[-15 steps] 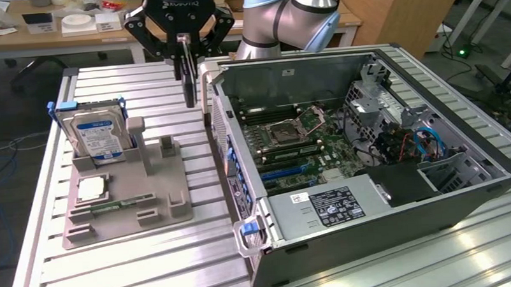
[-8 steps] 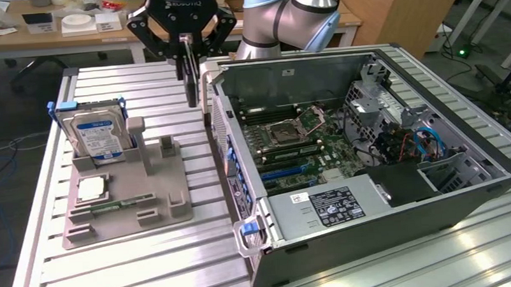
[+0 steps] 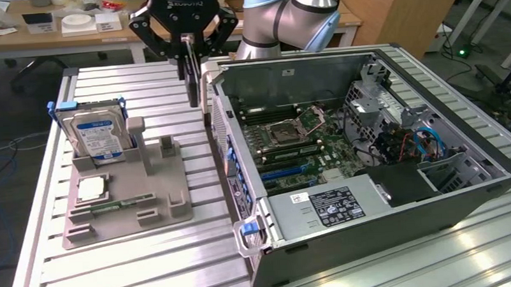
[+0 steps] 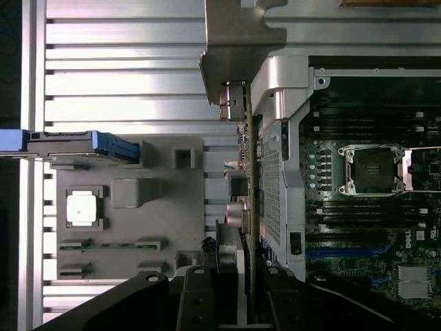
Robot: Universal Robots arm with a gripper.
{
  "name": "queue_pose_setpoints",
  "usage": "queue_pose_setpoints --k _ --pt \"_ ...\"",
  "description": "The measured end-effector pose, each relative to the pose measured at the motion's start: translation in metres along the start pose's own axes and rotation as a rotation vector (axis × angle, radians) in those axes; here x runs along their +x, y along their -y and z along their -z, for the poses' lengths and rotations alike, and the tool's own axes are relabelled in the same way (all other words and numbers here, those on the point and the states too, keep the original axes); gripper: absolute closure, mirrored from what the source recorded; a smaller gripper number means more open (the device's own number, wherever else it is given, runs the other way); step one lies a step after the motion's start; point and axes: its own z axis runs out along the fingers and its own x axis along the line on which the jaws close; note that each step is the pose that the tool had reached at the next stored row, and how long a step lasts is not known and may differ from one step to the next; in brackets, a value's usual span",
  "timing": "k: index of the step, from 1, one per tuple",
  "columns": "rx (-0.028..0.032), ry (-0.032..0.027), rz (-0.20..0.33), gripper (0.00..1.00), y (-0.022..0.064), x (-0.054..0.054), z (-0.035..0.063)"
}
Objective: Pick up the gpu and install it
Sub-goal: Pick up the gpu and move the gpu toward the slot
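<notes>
The end effector (image 3: 187, 40) is seen closed on the gpu (image 3: 191, 82), with a finger pressed to each flat face. The card is held on edge, hanging straight down from the fingers, clear of the tabletop (image 3: 157, 262) near its far edge in the exterior view. It is placed just beside the outer wall of the open computer case (image 3: 367, 152), between that wall and the grey holder (image 3: 125, 199). Whether it touches the wall cannot be told.

In the wrist view the gpu (image 4: 253, 172) is shown as a thin line along the case wall, and its metal bracket (image 4: 234, 41) is seen at the end away from the end effector (image 4: 244, 276). A hard drive (image 3: 97, 133) is stood upright in the holder. A processor chip (image 3: 91, 187) laid flat and a memory stick (image 3: 113, 204) stood on its long edge are in front of it.
</notes>
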Motion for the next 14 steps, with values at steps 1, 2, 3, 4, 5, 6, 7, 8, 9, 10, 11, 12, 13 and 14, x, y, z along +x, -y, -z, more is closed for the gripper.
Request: queue_pose_setpoints --k 1,2,3,4,5,6,7,8,9,10,11,12,13,14 --pt "0.0000 0.0000 0.000 0.72 0.0000 -0.0004 0.0000" --pt "0.0000 0.0000 0.000 0.72 0.0000 -0.0007 0.0000" --pt "0.0000 0.0000 0.000 0.72 0.0000 -0.0010 0.0000" --pt "0.0000 0.0000 0.000 0.72 0.0000 -0.0014 -0.0001" --pt "0.0000 -0.0001 0.000 0.72 -0.0001 -0.0017 0.0000" --pt "0.0000 -0.0001 0.000 0.72 -0.0001 -0.0020 0.0000" --pt "0.0000 0.0001 0.000 0.72 0.0000 -0.0024 -0.0001" --pt "0.0000 -0.0001 0.000 0.72 -0.0001 -0.0028 0.0000" --pt "0.0000 0.0000 0.000 0.72 -0.0001 -0.0030 0.0000" --pt "0.0000 -0.0001 0.000 0.72 -0.0001 -0.0035 -0.0001" --pt "0.0000 0.0000 0.000 0.72 -0.0001 -0.0039 -0.0001" --pt "0.0000 0.0000 0.000 0.72 -0.0001 -0.0042 -0.0001" --pt "0.0000 -0.0001 0.000 0.72 -0.0001 -0.0045 0.0000" --pt "0.0000 -0.0001 0.000 0.72 -0.0001 -0.0047 -0.0001"
